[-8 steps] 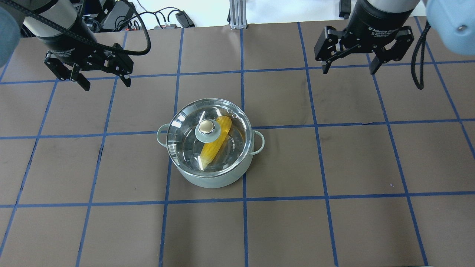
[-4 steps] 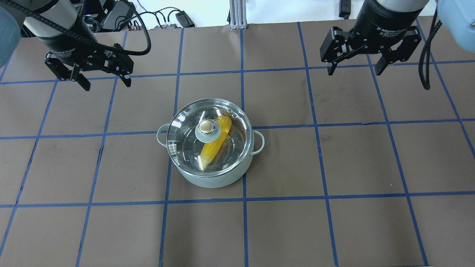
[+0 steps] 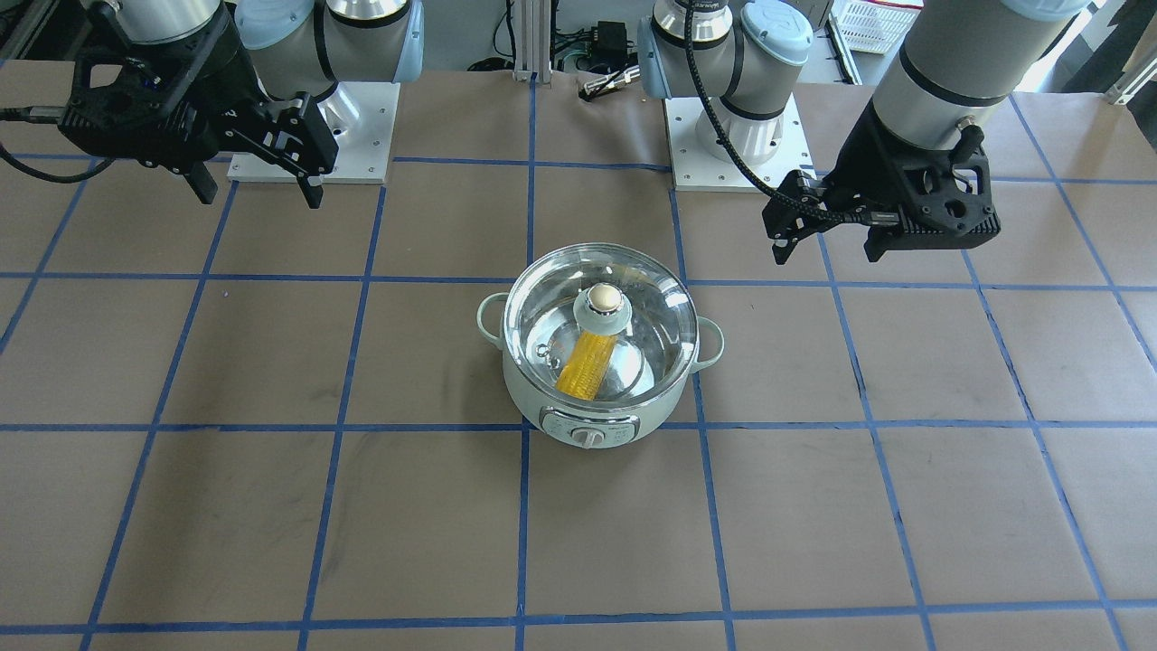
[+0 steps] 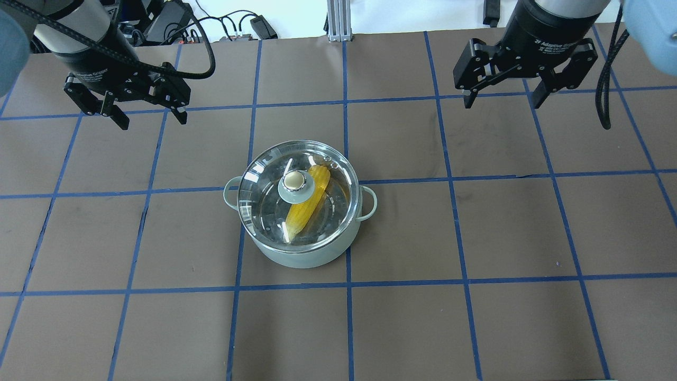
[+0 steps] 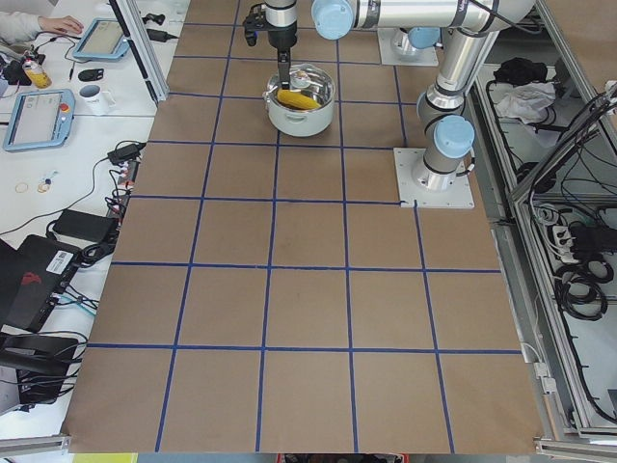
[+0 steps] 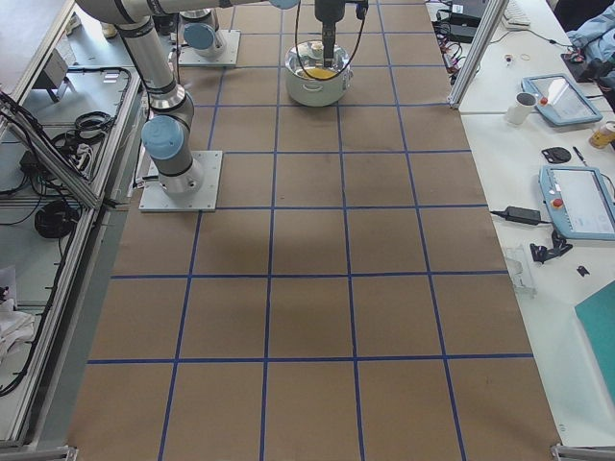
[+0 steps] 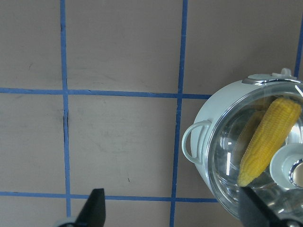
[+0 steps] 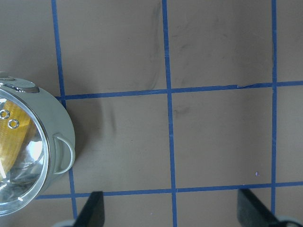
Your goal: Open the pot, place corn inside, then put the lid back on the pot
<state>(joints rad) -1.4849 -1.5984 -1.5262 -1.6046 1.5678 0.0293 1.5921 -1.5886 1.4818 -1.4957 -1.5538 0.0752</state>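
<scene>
The pale mint-green pot (image 4: 301,257) stands mid-table, control panel toward the front-facing camera (image 3: 587,432). The clear glass lid (image 4: 262,177) sits closed on it, its beige knob (image 4: 294,182) on top. The yellow corn (image 4: 307,209) lies inside the pot, seen through the glass (image 3: 586,366). My left gripper (image 4: 152,121) hovers open and empty, up and to the left of the pot. My right gripper (image 4: 501,103) hovers open and empty, far to the pot's upper right. The left wrist view shows the pot (image 7: 208,118) and corn (image 7: 267,142) at its right edge. The right wrist view shows the pot (image 8: 57,123) at its left edge.
Brown table cover with a blue tape grid (image 4: 346,283). Both arm bases (image 3: 723,136) stand at the table's back edge. Cables and an aluminium post (image 4: 336,21) lie behind the table. Side benches hold tablets and a mug (image 6: 524,106).
My right gripper has barely moved, staying open. The left gripper, the pot, the lid and the corn have not moved.
</scene>
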